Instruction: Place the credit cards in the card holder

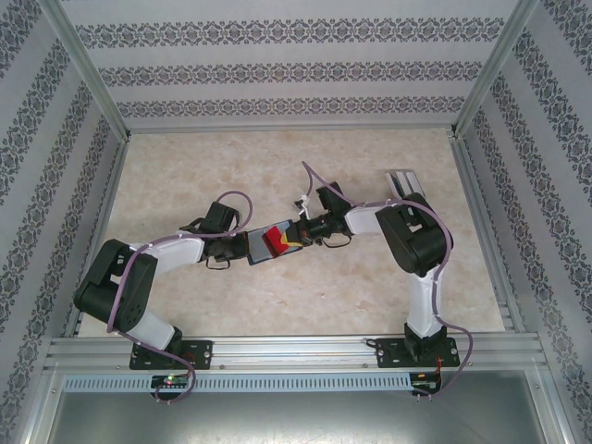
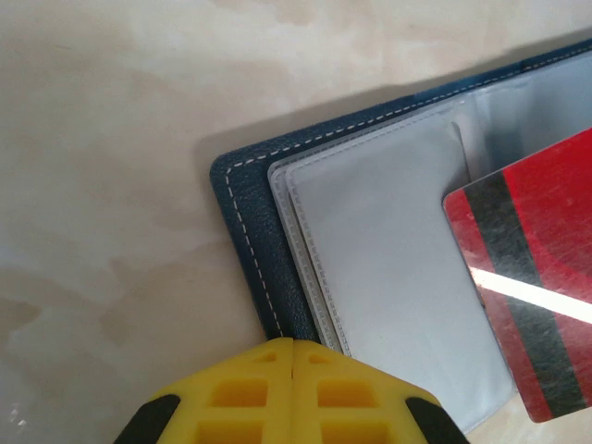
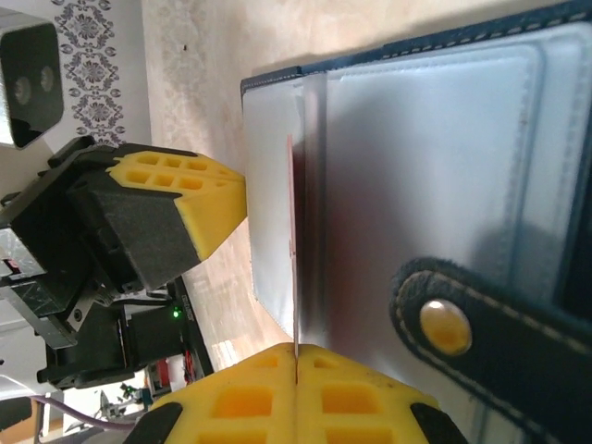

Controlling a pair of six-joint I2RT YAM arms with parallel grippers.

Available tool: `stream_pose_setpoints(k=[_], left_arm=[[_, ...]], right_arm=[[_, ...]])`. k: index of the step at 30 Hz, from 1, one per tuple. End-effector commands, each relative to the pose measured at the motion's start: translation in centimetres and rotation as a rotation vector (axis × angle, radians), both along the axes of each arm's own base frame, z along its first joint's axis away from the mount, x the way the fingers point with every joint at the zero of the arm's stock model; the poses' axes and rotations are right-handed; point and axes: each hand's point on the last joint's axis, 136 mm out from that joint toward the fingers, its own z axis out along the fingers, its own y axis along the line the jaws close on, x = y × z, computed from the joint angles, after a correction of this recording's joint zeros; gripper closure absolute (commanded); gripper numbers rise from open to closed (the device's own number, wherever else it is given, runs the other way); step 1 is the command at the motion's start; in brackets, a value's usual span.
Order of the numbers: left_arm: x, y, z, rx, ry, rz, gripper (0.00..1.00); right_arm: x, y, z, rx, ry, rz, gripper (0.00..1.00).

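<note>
The right gripper (image 3: 294, 355) is clamped on a red card (image 2: 532, 296), held edge-on over the open holder (image 2: 242, 240), likely to slide it into a clear sleeve (image 2: 388, 268). The left gripper (image 2: 292, 348) is closed at the holder's edge, probably pinning it. I cannot tell whether it pinches anything.

- Robot test cell in a lab, not a lived-in room.
- Bare aluminium frame (image 1: 85, 76) boxes in the bench; patterned panels (image 1: 296, 65) serve as walls.
- Left arm (image 1: 120, 287) and right arm (image 1: 416, 242) are bolted at the near edge of a beige marble-look tabletop (image 1: 305, 301).
</note>
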Motion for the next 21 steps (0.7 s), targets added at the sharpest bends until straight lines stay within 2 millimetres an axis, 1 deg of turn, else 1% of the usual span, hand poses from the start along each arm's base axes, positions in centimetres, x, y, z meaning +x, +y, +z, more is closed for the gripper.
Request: stream_pose_setpoints(k=[1,6,14,18,21], left_arm=[[-1.0,1.3,-1.2,0.082,0.067,0.005,0.96],[-1.0,1.3,-1.4,0.08,0.075,0.008,0.96],[-0.9,1.2,-1.4,0.078,0.076,0.008,0.96],[-0.8,1.1,-1.4,0.075,0.076,0.002,0.96],[-0.7,1.0,-1.3,0.071,0.073,0.005,0.96]], right_arm=[[-0.2,0.2,0.1,0.038,0.01,0.049,1.0],[0.1,-0.6,-0.5,0.01,0.016,0.027,1.0],[0.9,-2.2,0.5,0.007,0.003,-0.012,1.0],[1.0,-2.3,0.4,-0.007,0.006,-0.004,1.0],[0.7,-1.7,0.0,-0.005,0.016,0.017,1.0]])
